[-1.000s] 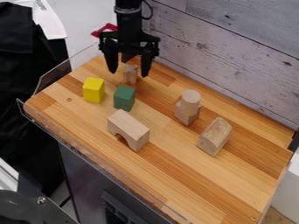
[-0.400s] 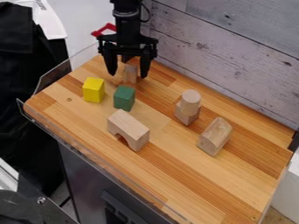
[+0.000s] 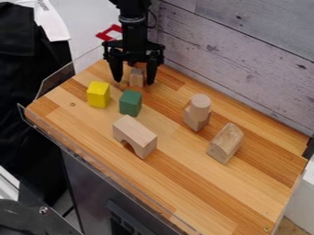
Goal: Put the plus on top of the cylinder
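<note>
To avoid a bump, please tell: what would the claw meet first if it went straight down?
Probably the small wooden block, which appears between the open claw's fingers, though depth is unclear.

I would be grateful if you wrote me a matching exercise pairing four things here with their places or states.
Things
1. Cylinder
2. Arch block
3. Pincer
4. Green block

Places or states
A. Open, over the small wooden block
B. Just right of the yellow block in the picture
C. Upright on top of a wooden base block
D. Curved opening turned down to the table

Right pairs: 1-C, 2-D, 3-A, 4-B
</note>
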Motion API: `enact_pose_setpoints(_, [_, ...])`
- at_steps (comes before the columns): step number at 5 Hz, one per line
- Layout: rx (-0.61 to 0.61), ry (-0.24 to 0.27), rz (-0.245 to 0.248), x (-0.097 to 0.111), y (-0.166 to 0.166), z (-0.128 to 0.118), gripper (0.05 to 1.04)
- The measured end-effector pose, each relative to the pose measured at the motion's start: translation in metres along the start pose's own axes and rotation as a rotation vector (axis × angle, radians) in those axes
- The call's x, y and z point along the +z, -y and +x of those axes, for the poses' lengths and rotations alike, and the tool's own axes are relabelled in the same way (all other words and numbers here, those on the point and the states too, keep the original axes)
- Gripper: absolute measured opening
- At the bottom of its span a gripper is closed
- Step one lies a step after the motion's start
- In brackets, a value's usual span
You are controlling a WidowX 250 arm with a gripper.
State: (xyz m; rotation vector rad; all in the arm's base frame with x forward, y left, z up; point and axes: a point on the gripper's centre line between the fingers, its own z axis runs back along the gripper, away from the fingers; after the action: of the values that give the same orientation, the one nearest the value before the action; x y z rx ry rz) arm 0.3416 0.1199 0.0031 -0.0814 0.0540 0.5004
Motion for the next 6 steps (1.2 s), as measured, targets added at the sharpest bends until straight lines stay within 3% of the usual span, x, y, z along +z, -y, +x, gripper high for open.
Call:
enact_pose_setpoints(1, [0.003, 0.002, 0.002, -0.003, -0.001, 0.004, 0.917])
enact_pose_setpoints(2, [0.015, 0.008, 0.004, -0.003, -0.002, 0.005, 0.626])
enact_pose_setpoints(3, [0.017, 0.017, 0.004, -0.003, -0.002, 0.006, 0.449])
enact_pose_setpoints(4, [0.013, 0.004, 0.003, -0.002, -0.002, -0.004, 0.449])
enact_pose_setpoints(6, [-0.062, -0.010, 0.046, 0.050, 0.000, -0.032, 0.449])
